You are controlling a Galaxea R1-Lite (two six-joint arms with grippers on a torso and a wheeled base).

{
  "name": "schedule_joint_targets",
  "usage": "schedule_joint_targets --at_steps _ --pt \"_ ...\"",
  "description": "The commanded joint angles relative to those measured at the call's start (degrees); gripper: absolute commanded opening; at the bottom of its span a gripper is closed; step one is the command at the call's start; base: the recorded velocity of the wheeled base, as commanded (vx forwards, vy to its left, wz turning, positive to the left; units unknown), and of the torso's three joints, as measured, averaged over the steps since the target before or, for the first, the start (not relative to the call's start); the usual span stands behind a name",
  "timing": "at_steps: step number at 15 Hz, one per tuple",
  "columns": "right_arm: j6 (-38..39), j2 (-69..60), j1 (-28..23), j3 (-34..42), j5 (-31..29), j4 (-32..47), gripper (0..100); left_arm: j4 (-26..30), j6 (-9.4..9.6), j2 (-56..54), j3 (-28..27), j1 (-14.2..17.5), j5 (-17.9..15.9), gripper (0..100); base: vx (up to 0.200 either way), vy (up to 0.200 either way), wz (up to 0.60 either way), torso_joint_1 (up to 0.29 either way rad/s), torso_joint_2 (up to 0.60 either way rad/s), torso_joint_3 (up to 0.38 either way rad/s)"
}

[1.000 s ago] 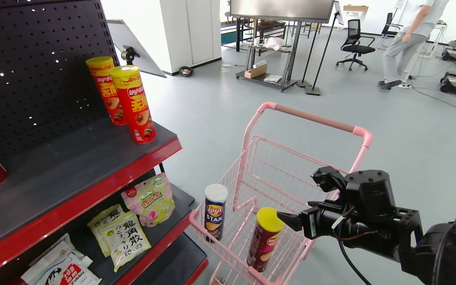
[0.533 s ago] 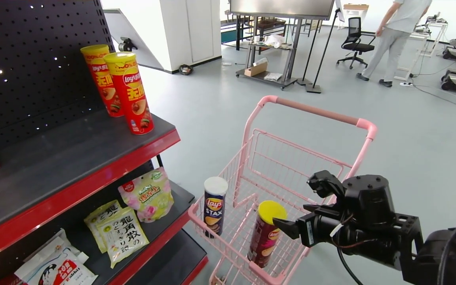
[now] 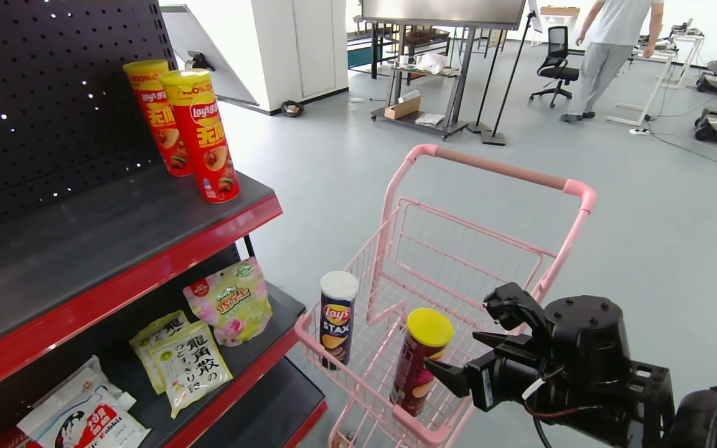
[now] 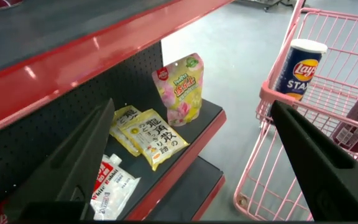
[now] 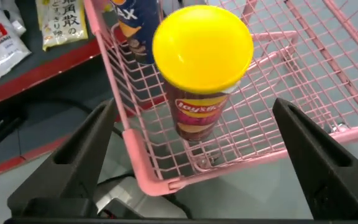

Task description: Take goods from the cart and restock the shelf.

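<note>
Bright even indoor light, soft shadows, light pinpoints through pegboard [image 3: 53, 124]

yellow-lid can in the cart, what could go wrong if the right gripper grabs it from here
1. The yellow-lid can stands close to the pink cart's wire wall. As the open right gripper closes, a finger might snag the wires instead of clearing them.
2. The can is tall and upright. A bump near its lid could tip it toward the white-lid can standing nearby in the same cart.
</note>
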Motion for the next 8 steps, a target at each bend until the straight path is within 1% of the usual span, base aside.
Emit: schedule_joint_targets --at_steps 1,2,4,6,8 --pt "-0.27 2.21 0.12 0.62 -0.26 -2.08 100 -0.01 -0.01 -0.03 0.00 0.02 0.01 100 0.000 0.000 0.00 -0.188 0.52 0.334" --pt "-0.35 2.56 0.30 0.97 -0.35 -3.05 100 -0.01 -0.01 -0.03 0.00 0.02 0.01 100 0.000 0.000 0.00 -0.163 0.49 0.305" --pt "-0.62 2.47 0.39 1.94 -0.35 -3.66 100 -0.01 -0.01 -0.03 0.00 0.02 0.01 100 0.000 0.000 0.00 -0.073 0.23 0.149" --pt "-0.62 2.73 0.39 1.94 -0.44 -4.28 100 -0.01 -0.01 -0.03 0.00 0.02 0.01 100 0.000 0.000 0.00 -0.024 0.08 0.046" --pt "-0.18 6.42 0.12 2.47 -0.61 -9.55 100 -0.01 -0.01 -0.03 0.00 0.02 0.01 100 0.000 0.000 0.00 0.000 0.00 0.000"
